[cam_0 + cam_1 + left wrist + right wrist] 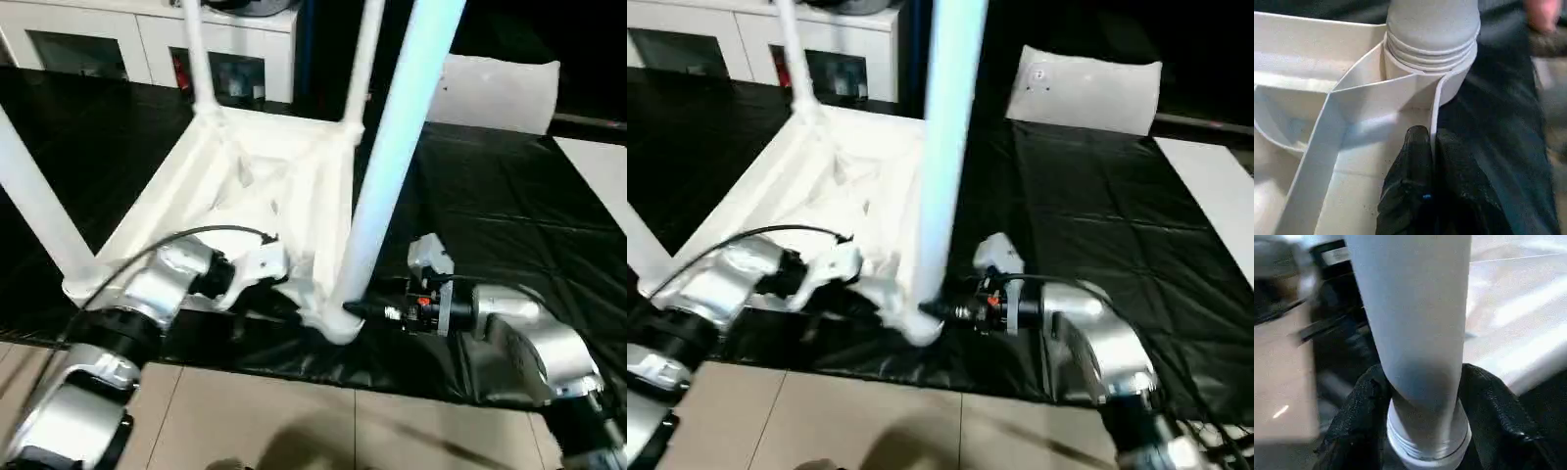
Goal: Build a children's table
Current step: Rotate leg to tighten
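Note:
The white tabletop (pixel 257 186) lies upside down on the black mat, ribbed side up, with its legs standing in the corner sockets. My left gripper (pixel 1433 147) is shut on the thin rim wall (pixel 1434 110) right beside the near right socket. The threaded foot of the near right leg (pixel 392 157) sits in that socket. My right gripper (pixel 1425 435) is shut on this leg (pixel 1415 308) just above the threads, one black finger (pixel 1364 404) on each side. The other legs (pixel 34 211) (pixel 196 49) (pixel 364 59) stand upright.
White cabinets (pixel 147 39) line the back. A flat white bag (pixel 495 93) lies on the mat at the back right, and a white sheet (pixel 600 171) at the far right. The mat's front edge (pixel 294 362) meets tiled floor (pixel 294 421).

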Motion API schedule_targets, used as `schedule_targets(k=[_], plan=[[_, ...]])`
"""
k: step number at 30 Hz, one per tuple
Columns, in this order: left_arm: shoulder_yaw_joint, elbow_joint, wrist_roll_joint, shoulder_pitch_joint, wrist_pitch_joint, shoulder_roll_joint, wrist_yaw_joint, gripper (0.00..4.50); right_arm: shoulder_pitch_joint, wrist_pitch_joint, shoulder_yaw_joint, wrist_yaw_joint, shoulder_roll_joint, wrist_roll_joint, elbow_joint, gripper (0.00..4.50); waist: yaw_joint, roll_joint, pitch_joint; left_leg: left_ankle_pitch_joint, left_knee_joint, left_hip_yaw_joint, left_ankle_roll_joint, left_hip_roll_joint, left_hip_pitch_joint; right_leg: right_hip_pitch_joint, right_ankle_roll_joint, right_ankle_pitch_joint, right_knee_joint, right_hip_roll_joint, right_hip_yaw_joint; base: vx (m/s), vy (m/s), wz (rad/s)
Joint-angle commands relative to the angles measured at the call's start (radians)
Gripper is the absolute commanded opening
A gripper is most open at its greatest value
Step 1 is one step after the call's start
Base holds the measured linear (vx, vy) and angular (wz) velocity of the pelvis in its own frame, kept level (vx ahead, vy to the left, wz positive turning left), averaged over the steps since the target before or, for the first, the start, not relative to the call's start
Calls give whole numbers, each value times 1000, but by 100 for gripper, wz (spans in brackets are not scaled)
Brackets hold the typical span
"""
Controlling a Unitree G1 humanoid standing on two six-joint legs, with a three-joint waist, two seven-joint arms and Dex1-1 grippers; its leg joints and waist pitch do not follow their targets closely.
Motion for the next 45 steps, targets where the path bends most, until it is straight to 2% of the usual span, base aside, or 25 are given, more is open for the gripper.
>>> schedule_targets(k=[1,2,3,4,7,8,10,11,12,13,14,15,16,17,20,23,24,28,30,33,38,40,42,43,45], plan=[[56,-12,-12,-12,49,-67,187,0,27,42,78,-43,62,-4,-33,191,-5,2,-44,-218,-100,-34,-21,70,-1,38,-160,-360,-100,-103,53,0,0,0],[58,-14,-12,-13,59,-75,200,0,30,48,75,-61,73,-7,-37,191,-6,2,-43,-225,-100,-36,-21,70,-1,36,-149,-385,-103,-103,52,0,0,0],[64,-9,-6,-21,76,-104,247,0,24,73,57,-143,125,-17,-25,191,-12,4,-44,-236,-98,-34,-18,69,5,26,-139,-410,-108,-101,55,0,0,0],[67,-3,2,-32,96,-138,294,0,10,97,33,-243,189,-28,0,191,-14,8,-45,-234,-98,-35,-19,68,4,26,-141,-406,-107,-101,56,0,0,0],[69,4,17,-49,110,-173,363,0,-30,99,3,-371,268,-43,58,191,-24,6,-46,-225,-101,-37,-22,67,-2,27,-136,-398,-107,-98,54,0,0,0],[68,6,21,-51,112,-177,373,0,-38,98,-4,-393,281,-46,68,191,-25,8,-47,-223,-100,-37,-22,67,-1,26,-139,-387,-106,-98,54,0,0,0],[55,25,64,-77,108,-198,445,0,-118,96,-67,-580,385,-67,168,191,-33,11,-48,-211,-101,-37,-25,65,-4,26,-152,-347,-103,-97,56,0,0,0],[55,25,64,-77,108,-198,445,0,-118,96,-67,-580,385,-67,168,191,-41,10,-51,-206,-101,-37,-29,64,-5,25,-158,-328,-100,-95,55,0,0,0],[53,26,73,-80,106,-200,456,0,-131,97,-79,-608,400,-73,181,191,-41,11,-54,-192,-100,-37,-28,64,-3,28,-160,-303,-99,-95,55,0,0,0],[51,27,80,-82,105,-201,464,0,-142,97,-89,-631,413,-78,192,191,-40,12,-57,-152,-95,-31,-18,64,-1,29,-177,-210,-93,-93,58,0,0,0],[42,28,96,-85,99,-198,471,0,-159,88,-102,-651,433,-82,208,191,-43,12,-56,-134,-96,-30,-11,63,-5,32,-186,-170,-89,-91,58,0,0,0],[30,27,112,-84,92,-186,464,0,-164,65,-91,-631,440,-96,195,226,-42,11,-61,-87,-93,-29,8,62,-7,39,-199,-89,-82,-91,54,0,0,0],[27,26,113,-82,90,-181,459,0,-160,57,-81,-618,435,-102,185,226,-41,8,-62,-70,-92,-27,16,62,-7,42,-203,-58,-80,-92,55,0,0,0],[25,23,112,-78,89,-174,449,0,-151,49,-70,-603,426,-107,171,247,-38,11,-63,-33,-92,-26,34,62,-6,44,-218,7,-74,-91,54,0,0,0],[24,24,104,-67,73,-151,420,0,-115,35,-64,-566,398,-104,131,266,-37,11,-62,-24,-92,-24,58,63,-5,47,-234,52,-73,-92,52,0,0,0],[20,41,95,-50,-7,-107,355,0,-57,2,-66,-479,317,-95,69,297,-32,10,-59,-57,-95,-23,61,68,-1,49,-236,11,-78,-94,52,0,0,0],[17,41,88,-40,-42,-89,314,0,-39,-6,-67,-430,280,-88,49,305,-32,6,-58,-62,-95,-23,65,69,-2,50,-233,14,-79,-92,51,0,0,0],[-10,50,81,-22,-144,-42,199,0,-10,-22,-69,-302,190,-71,12,327,-28,9,-56,-83,-96,-23,63,72,1,46,-234,-18,-80,-96,51,0,0,0],[-21,62,62,-15,-204,-17,107,0,-2,-22,-71,-202,125,-46,-7,347,-18,10,-55,-102,-97,-21,55,73,5,43,-233,-49,-83,-95,51,0,0,0],[-26,73,33,-16,-230,5,10,0,2,-23,-54,-78,44,-17,-27,382,-5,11,-56,-87,-97,-18,52,77,9,40,-239,-16,-77,-94,51,0,0,0],[-56,101,29,-33,-287,36,-127,0,0,-25,-16,136,-63,28,-51,382,6,5,-57,-80,-94,-18,72,76,4,45,-247,0,-74,-100,50,0,0,0],[-74,117,35,-50,-316,43,-183,0,-7,-35,24,258,-120,32,-50,382,7,1,-57,-89,-93,-17,73,75,5,45,-247,-21,-77,-100,48,0,0,0],[-88,128,38,-62,-336,46,-223,0,-18,-35,51,331,-152,35,-41,382,12,3,-57,-86,-93,-17,77,78,7,44,-247,-33,-77,-101,47,0,0,0],[-99,136,40,-72,-348,47,-258,0,-33,-31,69,374,-166,36,-27,357,14,1,-57,-86,-93,-18,78,78,5,45,-248,-37,-77,-100,46,0,0,0],[-105,141,41,-78,-354,48,-279,0,-43,-32,79,397,-173,33,-16,348,18,2,-58,-76,-92,-17,75,81,5,44,-250,-34,-74,-100,44,0,0,0]])
